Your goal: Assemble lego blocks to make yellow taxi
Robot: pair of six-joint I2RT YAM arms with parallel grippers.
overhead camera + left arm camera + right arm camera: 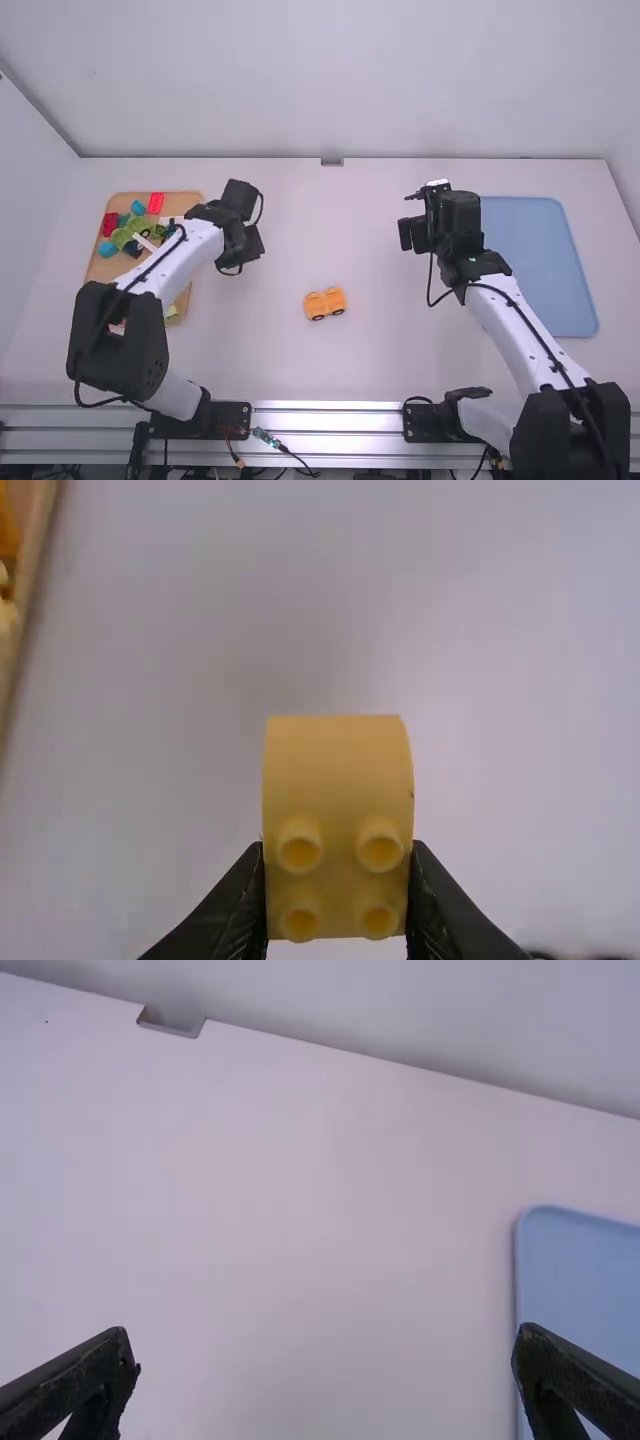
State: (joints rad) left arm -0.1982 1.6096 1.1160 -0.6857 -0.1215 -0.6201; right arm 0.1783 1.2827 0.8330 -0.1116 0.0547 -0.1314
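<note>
Left tool [337,848] pinched a yellow block [338,770].
The car base [317,303] lay crosswise, rightward and nearer the rail [340,420] (right tool [325,1332], I noticed, gaped empty).

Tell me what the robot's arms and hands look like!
The left arm and right arm have white tubes and chunky black joints, with a thin black cable along each. Both the left gripper and right gripper are black, with two fingers that narrow toward the tips.
</note>
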